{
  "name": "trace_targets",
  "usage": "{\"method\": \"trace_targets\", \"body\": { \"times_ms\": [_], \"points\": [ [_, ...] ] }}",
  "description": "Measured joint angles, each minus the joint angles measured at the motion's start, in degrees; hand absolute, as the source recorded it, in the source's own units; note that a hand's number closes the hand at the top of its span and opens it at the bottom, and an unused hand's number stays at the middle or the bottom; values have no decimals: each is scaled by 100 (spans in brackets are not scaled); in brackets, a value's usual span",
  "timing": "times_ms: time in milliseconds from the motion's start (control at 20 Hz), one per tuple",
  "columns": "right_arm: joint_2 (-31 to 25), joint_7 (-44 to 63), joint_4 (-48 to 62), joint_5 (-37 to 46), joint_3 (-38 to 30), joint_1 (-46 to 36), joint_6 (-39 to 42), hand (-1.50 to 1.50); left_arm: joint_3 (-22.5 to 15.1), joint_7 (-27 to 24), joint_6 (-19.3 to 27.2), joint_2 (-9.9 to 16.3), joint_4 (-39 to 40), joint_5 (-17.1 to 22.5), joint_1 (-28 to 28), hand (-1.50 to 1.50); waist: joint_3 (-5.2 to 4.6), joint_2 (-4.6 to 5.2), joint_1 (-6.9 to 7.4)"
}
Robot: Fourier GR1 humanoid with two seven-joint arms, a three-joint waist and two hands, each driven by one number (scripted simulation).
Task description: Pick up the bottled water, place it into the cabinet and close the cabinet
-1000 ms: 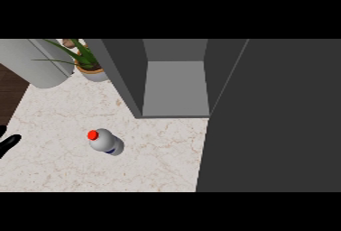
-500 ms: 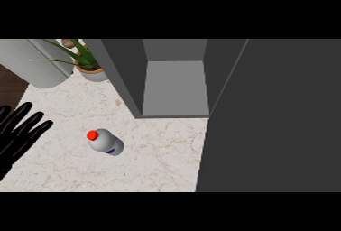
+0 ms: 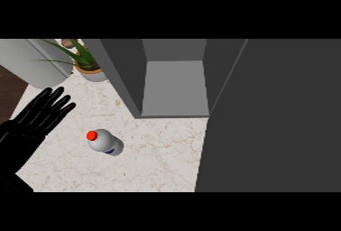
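Bottle [image 3: 104, 141] stands upright on the counter [image 3: 160, 158], red cap up, in the open marble area left of centre. Nothing touches it.

Cabinet [image 3: 174, 81] sits beyond the bottle, up and to the right, well apart from it. Its grey interior is exposed and its floor is visible. The cabinet door [image 3: 273, 117] is swung open; it fills the right side of the view as a dark slab.

My left hand [image 3: 33, 119] is at the left edge, left of the bottle and near it, not touching. Fingers straight and spread, pointing up and slightly right, palm open; holding nothing.

My right hand does not show.

Potted plant [image 3: 85, 63] stands at the far left corner, beside the cabinet's left wall.
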Motion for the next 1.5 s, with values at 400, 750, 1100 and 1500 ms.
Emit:
{"method": "trace_targets", "body": {
  "times_ms": [400, 750, 1100, 1500],
  "points": [
    [-8, 170, -17, 39, 197, -202, -196, -150, -65, -1155, -455, -214, 1462, -1233, -328, -150, -4, 0, -14],
    [-116, 353, -25, 85, 264, -372, -325, -150, -182, -2298, -585, -371, 2580, -2180, -477, -150, -5, -2, -15],
    [-146, 357, -5, 115, 308, -451, -415, -150, -273, -3441, -429, -404, 3767, -3039, -709, -150, -4, 2, -15],
    [-186, 379, 7, 152, 410, -540, -517, -150, -262, -4622, -197, -166, 5377, -3678, -1158, -150, -6, 8, -20]
  ]
}}
